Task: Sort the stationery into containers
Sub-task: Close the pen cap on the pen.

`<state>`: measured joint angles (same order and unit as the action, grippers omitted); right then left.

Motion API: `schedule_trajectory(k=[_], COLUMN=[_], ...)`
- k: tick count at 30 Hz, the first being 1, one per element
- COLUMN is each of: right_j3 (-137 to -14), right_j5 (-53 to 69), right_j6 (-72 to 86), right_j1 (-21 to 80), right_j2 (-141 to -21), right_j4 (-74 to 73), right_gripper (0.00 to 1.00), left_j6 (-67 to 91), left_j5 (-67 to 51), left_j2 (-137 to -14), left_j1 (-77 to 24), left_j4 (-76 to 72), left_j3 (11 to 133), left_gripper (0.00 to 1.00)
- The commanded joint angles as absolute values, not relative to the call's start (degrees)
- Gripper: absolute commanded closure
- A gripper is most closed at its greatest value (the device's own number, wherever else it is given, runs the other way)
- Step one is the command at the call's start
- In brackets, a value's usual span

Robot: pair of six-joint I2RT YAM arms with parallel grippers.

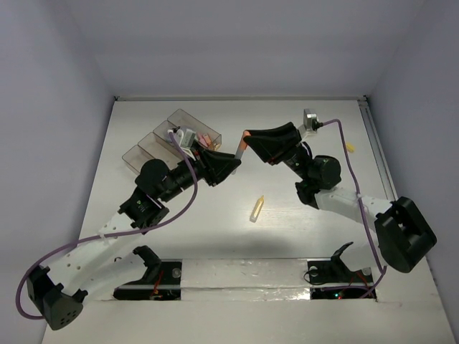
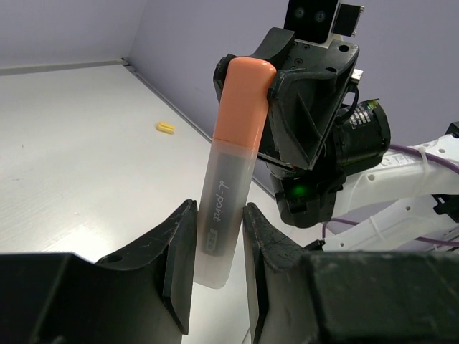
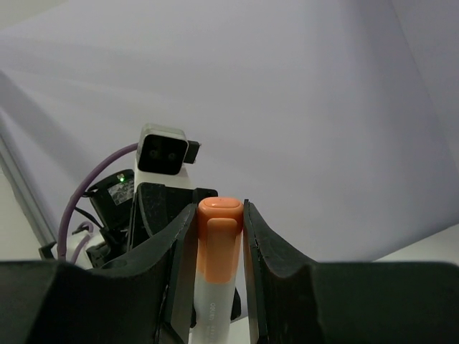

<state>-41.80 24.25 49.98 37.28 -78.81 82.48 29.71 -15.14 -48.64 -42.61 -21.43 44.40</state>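
Both arms share one marker [image 1: 240,146], held in the air off the table [image 1: 301,236], just right of the containers [image 1: 136,154] in the top view. The left gripper [image 2: 217,211] is clamped on the clear barrel end. The right gripper [image 3: 219,208] is clamped on the orange cap. The marker's long axis runs straight from one gripper to the other, cap end pointing away from the containers. The left arm is the one nearer the containers, barrel end on that side. This looks like a handover or a cap pull. To drop the marker in, the right would likely need to let go first. A yellow stick [image 1: 257,208] lies on the table further right of the containers, toward the arm bases.
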Motion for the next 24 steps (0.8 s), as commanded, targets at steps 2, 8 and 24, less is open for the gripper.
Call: schedule_trajectory(k=[2, 8, 24], right_j3=[-40.95, -43.59, -44.91], right_j5=[42.19, 42.71, 39.39], right_j6=[50.88, 54.04, 55.02], right_j1=[41.92, 41.92, 41.4], right_j2=[-80.68, -84.11, -81.92], right_j4=[76.02, 78.65, 78.31], right_gripper=[1.0, 1.0, 0.2], left_j6=[32.61, 32.34, 34.45], left_j5=[-8.17, -6.51, -1.42], left_j2=[-46.15, -43.33, -40.52], left_j1=[-40.87, -40.87, -40.87], left_j4=[-45.35, -42.81, -39.47], left_j3=[49.22, 45.62, 37.01], left_gripper=[1.0, 1.0, 1.0])
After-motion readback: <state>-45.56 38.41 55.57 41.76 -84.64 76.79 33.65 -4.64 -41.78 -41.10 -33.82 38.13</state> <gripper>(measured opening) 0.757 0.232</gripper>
